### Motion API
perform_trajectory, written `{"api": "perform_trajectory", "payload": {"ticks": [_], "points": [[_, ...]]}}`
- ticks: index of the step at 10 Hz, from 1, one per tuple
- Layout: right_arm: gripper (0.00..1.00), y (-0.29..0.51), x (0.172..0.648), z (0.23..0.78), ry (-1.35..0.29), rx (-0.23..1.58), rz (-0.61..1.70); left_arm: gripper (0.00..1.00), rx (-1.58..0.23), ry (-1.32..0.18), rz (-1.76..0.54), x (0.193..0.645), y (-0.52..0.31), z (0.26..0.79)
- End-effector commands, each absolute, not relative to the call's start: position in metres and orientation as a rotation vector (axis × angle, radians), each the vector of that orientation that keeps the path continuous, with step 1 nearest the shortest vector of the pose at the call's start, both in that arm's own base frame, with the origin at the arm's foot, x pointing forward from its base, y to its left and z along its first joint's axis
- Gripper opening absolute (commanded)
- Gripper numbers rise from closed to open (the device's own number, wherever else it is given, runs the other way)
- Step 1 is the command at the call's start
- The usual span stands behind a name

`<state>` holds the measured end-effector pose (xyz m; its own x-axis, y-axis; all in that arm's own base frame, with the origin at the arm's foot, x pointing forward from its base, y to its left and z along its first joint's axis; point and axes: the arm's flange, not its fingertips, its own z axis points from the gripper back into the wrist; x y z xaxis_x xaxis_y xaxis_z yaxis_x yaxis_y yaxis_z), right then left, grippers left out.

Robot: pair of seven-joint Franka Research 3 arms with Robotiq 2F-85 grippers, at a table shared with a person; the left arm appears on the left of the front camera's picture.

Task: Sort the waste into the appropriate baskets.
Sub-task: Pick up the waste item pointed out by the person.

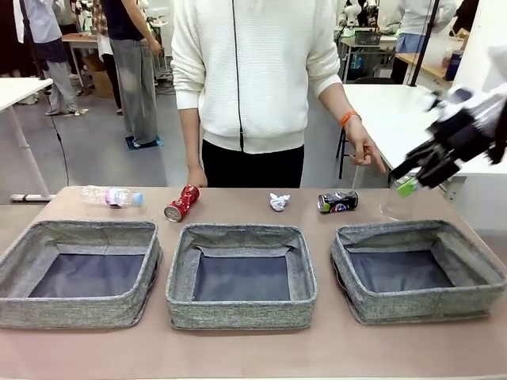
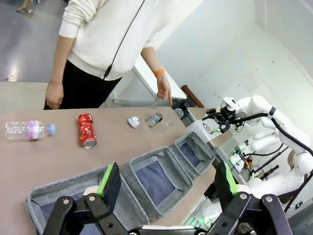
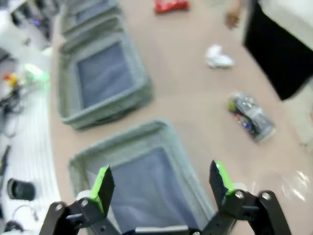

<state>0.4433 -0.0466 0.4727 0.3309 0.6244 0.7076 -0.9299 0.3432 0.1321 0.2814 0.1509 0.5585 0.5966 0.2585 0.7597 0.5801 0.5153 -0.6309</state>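
Note:
Along the table's far side lie a blue-capped clear bottle (image 1: 115,196), a crushed red can (image 1: 181,203), a white paper wad (image 1: 279,202) and a dark can (image 1: 337,202). A clear cup (image 1: 394,209) stands faintly at the far right. Three grey baskets (image 1: 79,237) (image 1: 241,234) (image 1: 420,231) line the near side, with dark floors. My right gripper (image 1: 408,180) hovers open above the right basket's (image 3: 146,137) far corner, near the clear cup (image 3: 288,181). My left gripper (image 2: 168,183) is held open, high and short of the left basket (image 2: 44,198); the red can (image 2: 86,130) and bottle (image 2: 29,129) lie beyond.
A person in a white sweater stands at the far side, one hand (image 1: 196,176) on the table edge by the red can, the other hand (image 1: 368,154) lowered near my right gripper. A bare strip of table runs in front of the baskets.

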Motion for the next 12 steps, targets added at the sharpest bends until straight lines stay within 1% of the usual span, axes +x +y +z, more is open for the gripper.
{"api": "perform_trajectory", "payload": {"ticks": [1,2,3,4,6,7,8,9,10,11,12], "points": [[1.0,0.002,0.45,0.461,-0.489,0.637,1.169,1.0,-1.056,-0.977,-0.255,0.283,0.151,0.56],[1.0,0.002,0.45,0.461,-0.489,0.637,1.169,1.0,-1.056,-0.977,-0.255,0.283,0.151,0.56],[1.0,-0.066,0.436,0.474,-0.628,0.59,1.081,1.0,-1.056,-0.977,-0.255,0.283,0.151,0.56],[1.0,-0.057,0.436,0.471,-0.587,0.702,1.242,1.0,-1.056,-0.977,-0.255,0.283,0.151,0.56],[1.0,-0.147,0.478,0.46,-1.103,0.896,1.13,1.0,-1.056,-0.977,-0.255,0.283,0.151,0.56],[1.0,-0.191,0.491,0.444,-1.303,0.898,1.016,1.0,-1.056,-0.977,-0.255,0.283,0.151,0.56],[1.0,-0.227,0.501,0.422,-1.393,0.883,0.922,1.0,-1.056,-0.977,-0.255,0.283,0.151,0.56],[1.0,-0.237,0.507,0.407,-1.445,0.845,0.759,1.0,-1.056,-0.977,-0.255,0.283,0.151,0.56],[1.0,-0.205,0.465,0.449,-1.172,0.765,0.966,1.0,-1.056,-0.977,-0.255,0.283,0.151,0.56],[1.0,-0.205,0.465,0.449,-1.172,0.765,0.966,1.0,-1.056,-0.977,-0.255,0.283,0.151,0.56],[1.0,-0.253,0.479,0.41,-1.318,0.791,0.812,1.0,-1.056,-0.977,-0.255,0.283,0.151,0.56]]}}
